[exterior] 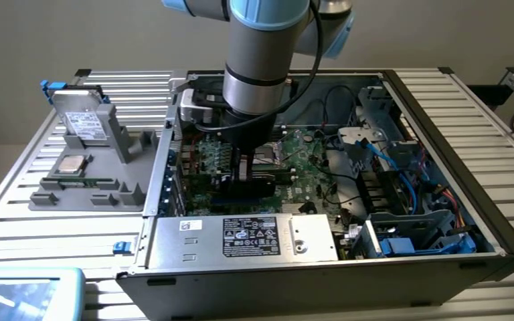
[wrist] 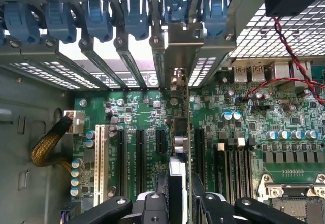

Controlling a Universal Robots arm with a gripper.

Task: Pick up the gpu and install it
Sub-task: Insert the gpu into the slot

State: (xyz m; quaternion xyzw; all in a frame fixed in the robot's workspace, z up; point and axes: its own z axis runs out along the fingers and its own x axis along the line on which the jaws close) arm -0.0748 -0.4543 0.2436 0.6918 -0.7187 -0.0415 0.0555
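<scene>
- The gripper (wrist: 179,203) is down inside the open computer case (exterior: 471,200), its black fingers (wrist: 152,206) clamped on either side of the gpu (wrist: 179,148), which stands on edge between them.
- From the wrist view the card runs straight away from the fingers toward the rear wall, its silver end bracket (wrist: 185,43) sitting among the row of slot covers under the blue clips (wrist: 137,16).
- The card's lower edge is down at the green motherboard (wrist: 244,132), between the black expansion slots; I cannot tell whether it is fully seated.
- In the exterior view the arm (exterior: 257,73) hides most of the card.
- The silver power supply (exterior: 239,237) at the case's near side carries a black label, too small to read.
- On the exterior view's left, a grey fixture (exterior: 88,190) holds a hard drive (exterior: 83,120) with a white label, also unreadable.
</scene>
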